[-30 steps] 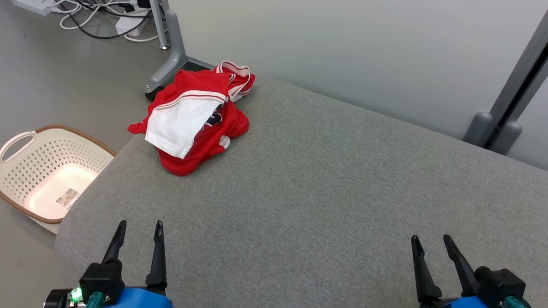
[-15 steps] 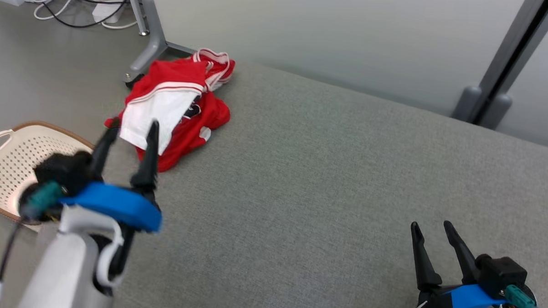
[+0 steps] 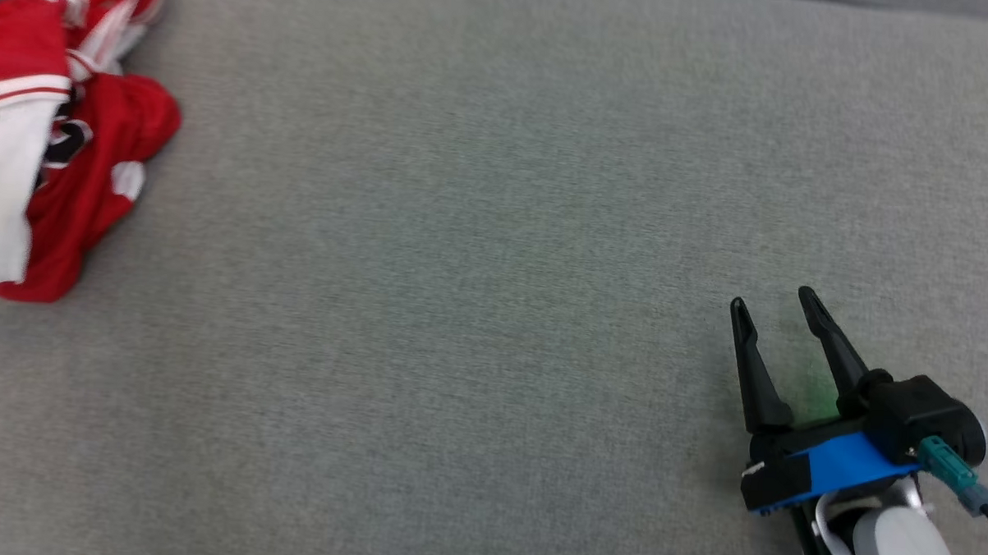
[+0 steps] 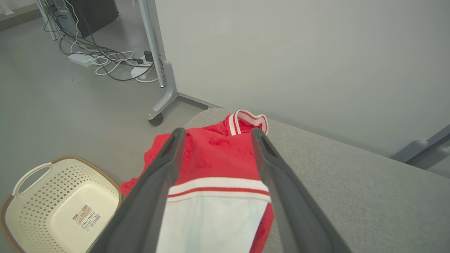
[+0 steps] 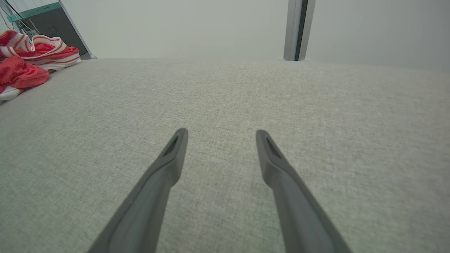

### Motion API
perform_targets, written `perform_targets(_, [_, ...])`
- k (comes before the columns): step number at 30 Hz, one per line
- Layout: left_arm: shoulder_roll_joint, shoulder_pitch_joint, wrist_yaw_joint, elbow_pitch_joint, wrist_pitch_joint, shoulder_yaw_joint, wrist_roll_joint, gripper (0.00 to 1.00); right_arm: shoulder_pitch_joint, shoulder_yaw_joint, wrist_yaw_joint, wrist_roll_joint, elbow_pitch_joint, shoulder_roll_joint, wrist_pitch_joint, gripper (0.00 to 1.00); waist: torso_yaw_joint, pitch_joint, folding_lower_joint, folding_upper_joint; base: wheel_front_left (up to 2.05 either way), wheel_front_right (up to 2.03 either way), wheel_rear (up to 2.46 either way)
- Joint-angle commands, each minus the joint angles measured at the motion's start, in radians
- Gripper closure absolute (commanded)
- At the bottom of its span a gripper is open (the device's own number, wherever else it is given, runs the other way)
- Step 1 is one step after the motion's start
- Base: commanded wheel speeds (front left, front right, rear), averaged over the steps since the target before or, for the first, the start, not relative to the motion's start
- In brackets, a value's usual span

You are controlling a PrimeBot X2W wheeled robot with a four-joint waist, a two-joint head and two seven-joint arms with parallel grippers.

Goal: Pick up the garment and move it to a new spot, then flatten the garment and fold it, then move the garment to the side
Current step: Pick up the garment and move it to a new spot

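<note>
The garment (image 4: pixel 214 160), a red-and-white jersey, lies bunched at a corner of the grey upholstered surface (image 4: pixel 351 196), just ahead of and between the spread fingers of the left gripper (image 4: pixel 218 131), which hold nothing. It looks soft, light and limp (likely to sag and unfurl when lifted), so pinching a raised fold of the red body should serve better than the loose collar. The left wrist view also shows a basket (image 4: pixel 52 203) off the surface's edge, left of those fingers. The head view shows the right gripper (image 3: pixel 771 298), its fingers likewise parted and empty, with the garment well apart to their far left.
</note>
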Motion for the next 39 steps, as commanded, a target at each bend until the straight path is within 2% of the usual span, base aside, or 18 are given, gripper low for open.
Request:
perform_targets(1, [0.03,-0.021,0.005,0.027,0.013,0.017,-0.004,0.0,-0.019,0.006,0.0,-0.017,-0.027,-0.005,0.006,0.0,-0.024,0.035,-0.0004,0.0,0.0,0.0,0.0])
perform_targets(6, [0.088,-0.002,0.066,0.067,0.046,0.062,0.005,0.0,-0.027,0.005,0.0,-0.036,-0.112,-0.004,0.026,0.0,-0.091,0.126,-0.0004,0.0,0.0,0.0,0.0])
perform_targets(10, [0.111,0.0,0.064,0.107,0.058,0.1,-0.033,0.0,-0.018,0.007,0.0,-0.035,-0.151,-0.005,0.029,0.0,-0.125,0.176,-0.0004,0.0,0.0,0.0,0.0])
perform_targets(13, [0.114,0.012,0.084,0.137,0.086,0.11,-0.044,0.0,-0.01,0.013,0.0,-0.03,-0.155,-0.004,0.022,0.0,-0.142,0.185,-0.0004,0.0,0.0,0.0,0.0])
perform_targets(14, [0.113,0.015,0.088,0.146,0.103,0.112,-0.05,0.17,-0.01,0.016,0.0,-0.027,-0.154,-0.004,0.02,0.0,-0.148,0.184,-0.0004,0.0,0.0,0.0,0.0])
perform_targets(15, [0.111,0.017,0.085,0.15,0.119,0.111,-0.057,0.7,-0.009,0.016,0.0,-0.024,-0.152,-0.005,0.018,0.0,-0.153,0.183,-0.0004,0.0,0.0,0.0,0.0])
perform_targets(16, [0.11,0.019,0.084,0.15,0.127,0.114,-0.063,1.0,-0.008,0.017,0.0,-0.022,-0.15,-0.005,0.014,0.0,-0.158,0.18,-0.0004,0.0,0.0,0.0,0.0])
perform_targets(20, [0.111,0.032,0.088,0.133,0.116,0.12,-0.067,1.0,-0.007,0.016,0.0,-0.017,-0.137,-0.004,-0.01,0.0,-0.171,0.156,-0.0004,0.0,0.0,0.0,0.0])
perform_targets(23, [0.123,0.031,0.076,0.109,0.091,0.108,-0.053,1.0,0.0,0.008,0.0,-0.012,-0.117,-0.004,-0.03,0.0,-0.175,0.115,-0.0004,0.0,0.0,0.0,0.0])
perform_targets(26, [0.142,0.016,0.057,0.079,0.08,0.087,-0.037,1.0,0.012,0.003,0.0,-0.007,-0.084,-0.004,-0.048,0.0,-0.176,0.048,-0.0004,0.0,0.0,0.0,0.0])
perform_targets(27, [0.15,0.005,0.038,0.05,0.085,0.073,-0.029,1.0,0.022,0.002,0.0,-0.002,-0.064,-0.004,-0.056,0.0,-0.177,-0.001,-0.0004,0.0,0.0,0.0,0.0])
perform_targets(32, [0.171,-0.052,-0.001,-0.043,0.123,0.008,-0.004,1.0,0.06,0.001,0.0,0.022,-0.015,-0.004,-0.069,0.0,-0.181,-0.131,-0.0004,0.0,0.0,0.0,0.0])
perform_targets(36, [0.155,-0.131,-0.038,-0.142,0.152,-0.056,-0.005,1.0,0.083,-0.006,0.0,0.043,0.013,-0.004,-0.078,0.0,-0.187,-0.214,-0.0004,0.0,0.0,0.0,0.0])
perform_targets(39, [0.104,-0.203,-0.054,-0.216,0.177,-0.123,-0.011,1.0,0.093,-0.007,0.0,0.06,0.024,-0.004,-0.081,0.0,-0.198,-0.261,-0.0004,0.0,0.0,0.0,0.0])
